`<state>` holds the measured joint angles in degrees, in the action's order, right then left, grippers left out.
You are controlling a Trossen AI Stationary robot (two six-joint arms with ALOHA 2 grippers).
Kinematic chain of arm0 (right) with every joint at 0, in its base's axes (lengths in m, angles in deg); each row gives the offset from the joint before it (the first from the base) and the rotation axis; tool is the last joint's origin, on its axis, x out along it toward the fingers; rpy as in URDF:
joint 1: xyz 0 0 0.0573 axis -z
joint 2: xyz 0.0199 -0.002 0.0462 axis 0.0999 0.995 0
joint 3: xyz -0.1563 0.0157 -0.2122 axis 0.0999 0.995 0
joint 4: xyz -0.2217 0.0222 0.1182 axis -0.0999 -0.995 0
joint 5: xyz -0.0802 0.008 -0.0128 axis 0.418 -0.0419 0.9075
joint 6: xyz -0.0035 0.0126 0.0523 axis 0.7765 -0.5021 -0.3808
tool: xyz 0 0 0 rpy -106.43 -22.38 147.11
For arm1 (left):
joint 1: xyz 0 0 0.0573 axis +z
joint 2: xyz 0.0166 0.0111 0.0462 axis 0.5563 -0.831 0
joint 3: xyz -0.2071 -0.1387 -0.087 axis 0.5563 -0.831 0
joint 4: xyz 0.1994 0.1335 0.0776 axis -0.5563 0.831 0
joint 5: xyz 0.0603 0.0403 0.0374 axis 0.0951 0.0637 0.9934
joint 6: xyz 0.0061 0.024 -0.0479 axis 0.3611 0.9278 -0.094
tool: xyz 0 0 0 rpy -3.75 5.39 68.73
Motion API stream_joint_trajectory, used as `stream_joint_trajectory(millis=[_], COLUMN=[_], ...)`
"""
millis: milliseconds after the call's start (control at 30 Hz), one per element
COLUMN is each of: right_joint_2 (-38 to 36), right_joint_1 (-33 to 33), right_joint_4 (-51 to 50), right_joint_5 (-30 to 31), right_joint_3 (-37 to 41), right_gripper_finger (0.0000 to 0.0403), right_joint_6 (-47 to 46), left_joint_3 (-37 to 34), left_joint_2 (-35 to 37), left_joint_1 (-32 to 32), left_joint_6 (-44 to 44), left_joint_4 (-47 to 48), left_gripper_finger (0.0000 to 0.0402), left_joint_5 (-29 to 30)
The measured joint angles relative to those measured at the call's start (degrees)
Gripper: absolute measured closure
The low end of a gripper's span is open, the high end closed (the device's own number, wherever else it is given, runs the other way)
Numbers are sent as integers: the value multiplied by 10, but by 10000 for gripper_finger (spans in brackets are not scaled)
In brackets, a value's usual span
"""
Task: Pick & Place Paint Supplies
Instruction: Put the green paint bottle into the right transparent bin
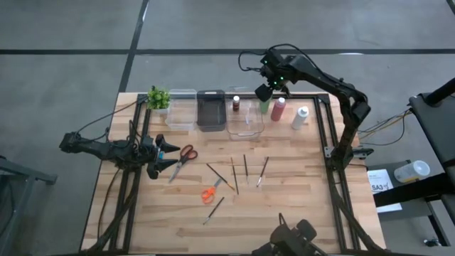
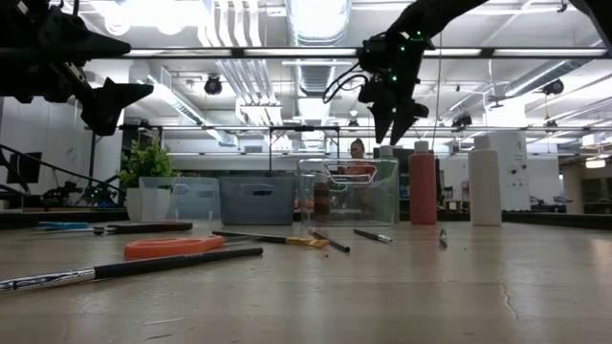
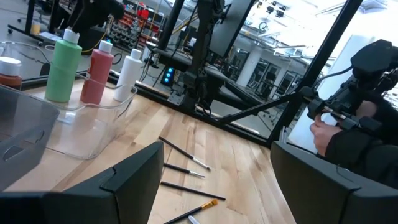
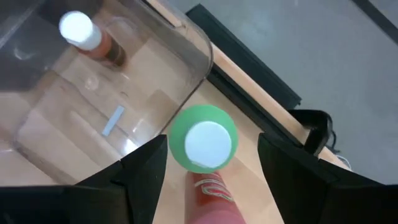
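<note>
The right gripper hangs partly open right over the green bottle, which stands at the table's 12 o'clock edge, just beside the clear bin. It looks ready to grab; next it should drop straight down and squeeze. The left gripper waits open at 9 o'clock near the scissors.

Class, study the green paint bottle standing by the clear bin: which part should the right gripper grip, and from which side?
Grip the green bottle around its upper body just below the white cap, coming straight down from above. It stands upright, squeezed between the clear bin and the dark red bottle, so only its top is free. The open right gripper already hovers overhead.
</note>
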<state>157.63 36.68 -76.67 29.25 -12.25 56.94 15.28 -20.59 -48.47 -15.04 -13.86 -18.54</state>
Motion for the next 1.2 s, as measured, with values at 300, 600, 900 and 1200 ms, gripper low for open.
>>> stream_joint_trajectory(millis=[300,600,900,1200], right_joint_2=[2,2,2,2], right_joint_1=[3,5,12,13], right_joint_4=[48,61,60,55], right_joint_5=[-3,-3,-3,-3], right_joint_3=[41,51,52,52], right_gripper_finger=[158,170,236,289], right_joint_6=[1,0,-30,-30], left_joint_3=[0,0,0,0], left_joint_2=[0,0,0,0], left_joint_1=[0,0,0,0], left_joint_6=[0,0,0,0], left_joint_4=[0,0,0,0], left_gripper_finger=[99,99,99,99], left_joint_5=[0,0,0,0])
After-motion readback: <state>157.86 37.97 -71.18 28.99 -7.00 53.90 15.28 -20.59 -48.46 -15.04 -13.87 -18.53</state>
